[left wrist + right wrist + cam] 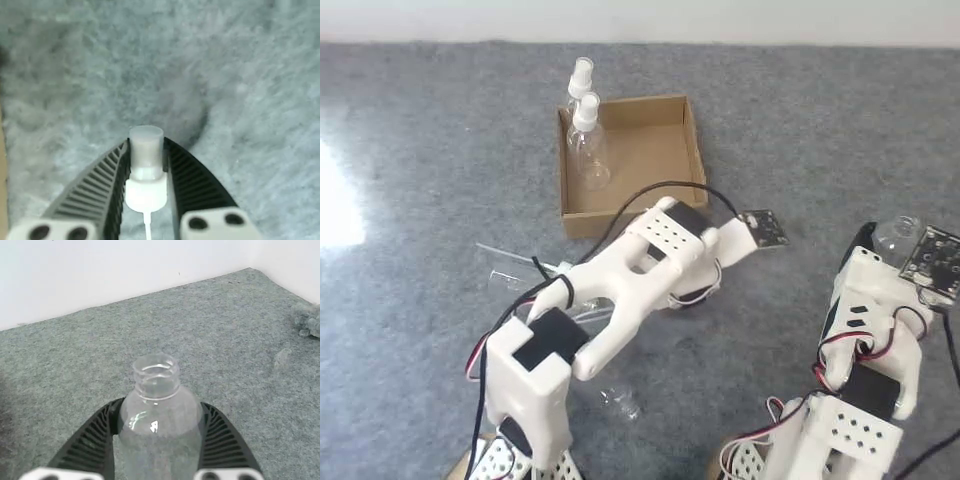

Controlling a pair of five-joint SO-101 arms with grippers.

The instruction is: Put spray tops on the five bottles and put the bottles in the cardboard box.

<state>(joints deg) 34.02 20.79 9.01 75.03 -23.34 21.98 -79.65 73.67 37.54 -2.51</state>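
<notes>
The left end effector (146, 145) is clamped on a white spray top (146, 172) above the grey desk (240, 75). The right end effector (160, 407), at about 4 o'clock, grips an uncapped clear bottle (157, 435). The cardboard box (655, 150) sits at 12 o'clock, with a capped bottle (590, 150) standing by its 9 o'clock wall. A bare bottle (620, 403) lies at 6 o'clock.

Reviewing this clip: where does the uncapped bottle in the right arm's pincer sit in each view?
High view: the bottle is near the right edge, at the tip of the right arm.
Right wrist view: it sits in the middle foreground, clamped in the right pincer, with its neck open.
Left wrist view: here the left pincer grips a spray top instead.
Shared landmark: the grey carpet lies under everything.
</notes>
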